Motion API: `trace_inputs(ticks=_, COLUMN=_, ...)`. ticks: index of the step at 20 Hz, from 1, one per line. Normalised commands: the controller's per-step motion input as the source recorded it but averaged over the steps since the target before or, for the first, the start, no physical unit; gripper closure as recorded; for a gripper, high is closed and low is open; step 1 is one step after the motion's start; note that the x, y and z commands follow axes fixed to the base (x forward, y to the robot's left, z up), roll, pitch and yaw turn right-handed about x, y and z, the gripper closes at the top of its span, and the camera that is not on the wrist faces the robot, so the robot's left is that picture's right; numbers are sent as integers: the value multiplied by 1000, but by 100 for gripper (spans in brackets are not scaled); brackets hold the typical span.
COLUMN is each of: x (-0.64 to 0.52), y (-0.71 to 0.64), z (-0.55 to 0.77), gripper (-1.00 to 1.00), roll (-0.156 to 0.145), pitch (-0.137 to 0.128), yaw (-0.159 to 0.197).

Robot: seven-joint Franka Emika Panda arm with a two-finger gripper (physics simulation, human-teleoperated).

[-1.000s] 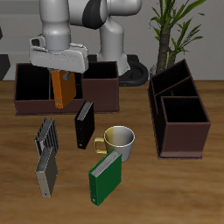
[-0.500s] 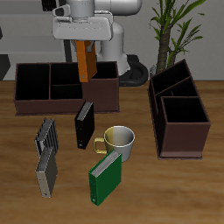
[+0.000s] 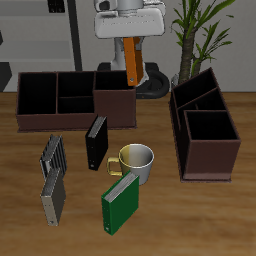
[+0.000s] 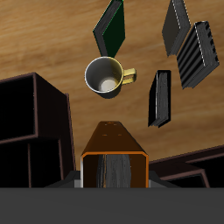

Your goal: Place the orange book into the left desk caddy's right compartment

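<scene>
One orange book [image 3: 132,62] hangs upright, clamped in the hand [image 3: 131,40]. It is raised above the desk [image 3: 200,215], by the broadside caddy's right end.

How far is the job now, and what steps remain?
Done: the orange book is off the table, gripped by the end effector. In hand: it hangs above the table's back. Left: carry it to the left desk caddy and lower it into the right compartment.

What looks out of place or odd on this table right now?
Nothing looks spilled or damaged. The mug stands upright among the green book and black book. The one unusual thing is the orange book, held in the gripper high above the table, between the caddies.
</scene>
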Motion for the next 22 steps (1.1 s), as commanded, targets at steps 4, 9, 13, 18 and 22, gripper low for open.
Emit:
trace_inputs(ticks=4, x=30, y=618, z=132, gripper=100, roll=20, pitch=20, yaw=10)
trace_inputs(ticks=9, x=44, y=398, z=85, gripper=100, roll=-11, pitch=11, yaw=-20)
trace_inputs(ticks=13, x=76, y=403, z=104, gripper=100, roll=8, pitch=28, yaw=13)
trace_inputs(ticks=18, x=281, y=461, z=16, gripper=100, roll=-50, pitch=43, yaw=90)
trace_inputs(ticks=22, x=354, y=494, z=42, gripper=100, roll=-74, pitch=21, yaw=110)
